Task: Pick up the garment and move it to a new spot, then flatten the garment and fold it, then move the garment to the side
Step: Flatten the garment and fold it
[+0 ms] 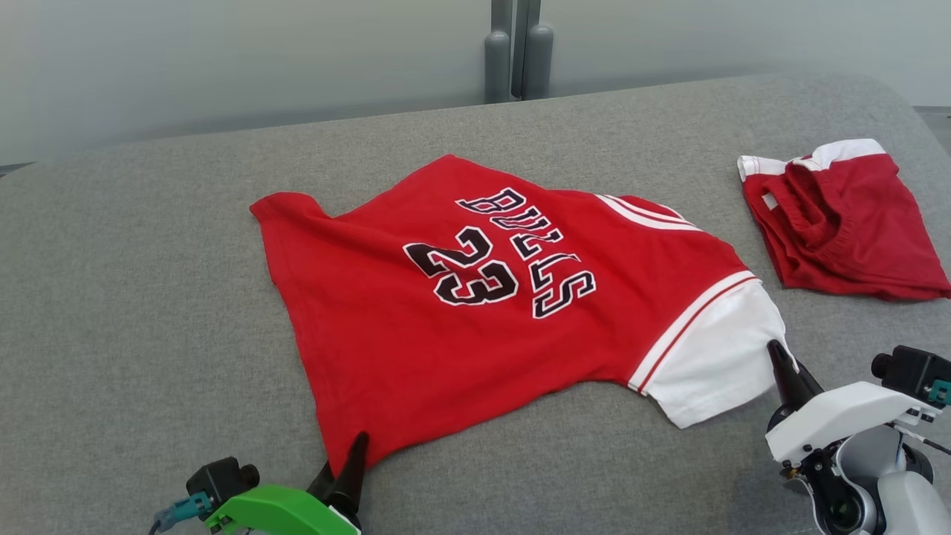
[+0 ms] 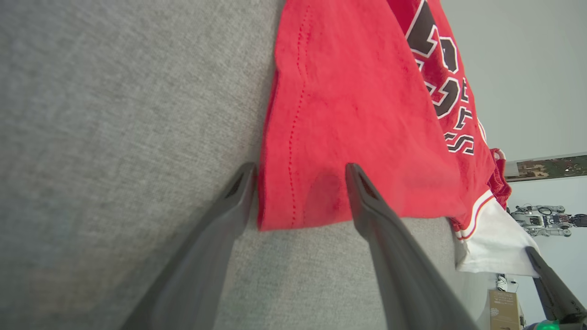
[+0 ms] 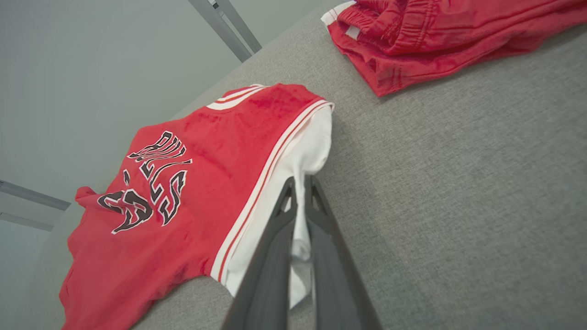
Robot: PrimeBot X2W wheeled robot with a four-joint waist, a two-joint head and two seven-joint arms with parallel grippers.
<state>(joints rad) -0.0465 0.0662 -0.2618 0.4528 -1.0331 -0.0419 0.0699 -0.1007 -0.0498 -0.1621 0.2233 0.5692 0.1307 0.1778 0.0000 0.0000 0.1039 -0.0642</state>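
The garment [image 1: 475, 312] is a red shirt with "BULLS 23" lettering and a white sleeve, spread on the grey padded table [image 1: 148, 297]. My left gripper [image 1: 349, 461] stands open at the shirt's near red hem corner. In the left wrist view that gripper [image 2: 300, 176] straddles the red corner [image 2: 293, 201], one finger on the cloth and one on the table beside it. My right gripper [image 1: 778, 353] is shut on the white sleeve's edge; in the right wrist view its fingertips [image 3: 300, 183] pinch the white fabric [image 3: 300, 229].
A second red garment [image 1: 839, 219], bunched with white trim, lies at the table's right, also seen as red cloth [image 3: 435, 36] in the right wrist view. A grey post [image 1: 518, 52] rises behind the table's far edge. Bare grey padding stretches left of the shirt.
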